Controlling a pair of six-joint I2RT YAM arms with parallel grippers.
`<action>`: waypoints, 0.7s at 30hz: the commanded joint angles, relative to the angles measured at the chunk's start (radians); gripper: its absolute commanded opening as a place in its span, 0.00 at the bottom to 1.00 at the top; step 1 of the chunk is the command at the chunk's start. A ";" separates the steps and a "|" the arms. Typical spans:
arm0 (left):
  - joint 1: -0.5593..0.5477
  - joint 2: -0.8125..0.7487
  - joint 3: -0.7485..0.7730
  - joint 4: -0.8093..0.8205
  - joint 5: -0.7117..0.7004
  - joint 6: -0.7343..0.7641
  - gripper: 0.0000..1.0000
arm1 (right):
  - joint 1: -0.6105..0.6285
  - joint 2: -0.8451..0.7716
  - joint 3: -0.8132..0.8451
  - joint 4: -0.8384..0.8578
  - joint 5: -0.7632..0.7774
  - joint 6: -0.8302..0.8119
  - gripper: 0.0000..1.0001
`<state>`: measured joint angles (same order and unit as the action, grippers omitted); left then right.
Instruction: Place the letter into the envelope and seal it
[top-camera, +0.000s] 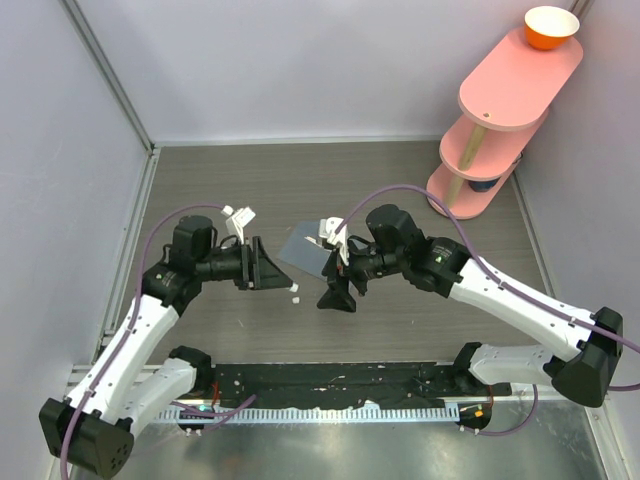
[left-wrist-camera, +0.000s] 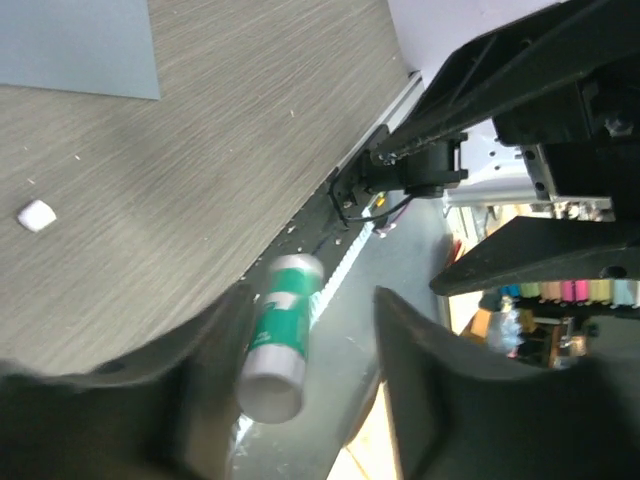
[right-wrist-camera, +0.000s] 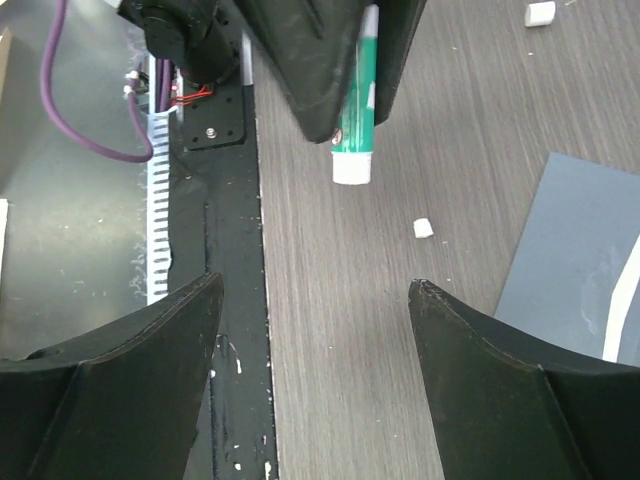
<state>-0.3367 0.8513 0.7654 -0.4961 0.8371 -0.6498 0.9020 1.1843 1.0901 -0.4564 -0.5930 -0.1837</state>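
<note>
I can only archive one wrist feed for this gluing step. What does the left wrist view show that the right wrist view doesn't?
Only the left wrist view: colourful items in the room beyond the table's edge.
Only the right wrist view: a purple cable, a white strip on the envelope, and the glue stick's white cap.
Both: the left claw gripping the green-and-white glue stick, the open right claw, the envelope, one white scrap and the wood-grain table.
</note>
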 joint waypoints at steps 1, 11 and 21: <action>-0.013 0.047 0.112 -0.175 -0.042 0.215 0.82 | -0.011 -0.029 0.027 0.027 0.070 0.024 0.82; 0.034 0.251 0.499 -0.512 -0.266 0.506 1.00 | -0.291 -0.078 0.031 0.071 0.145 0.245 0.87; 0.068 0.212 0.563 -0.565 -0.662 0.558 1.00 | -0.623 -0.333 -0.091 0.055 0.199 0.320 0.93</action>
<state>-0.2687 1.1229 1.3346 -1.0241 0.3489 -0.1448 0.3294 0.9501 1.0389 -0.4232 -0.4248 0.0826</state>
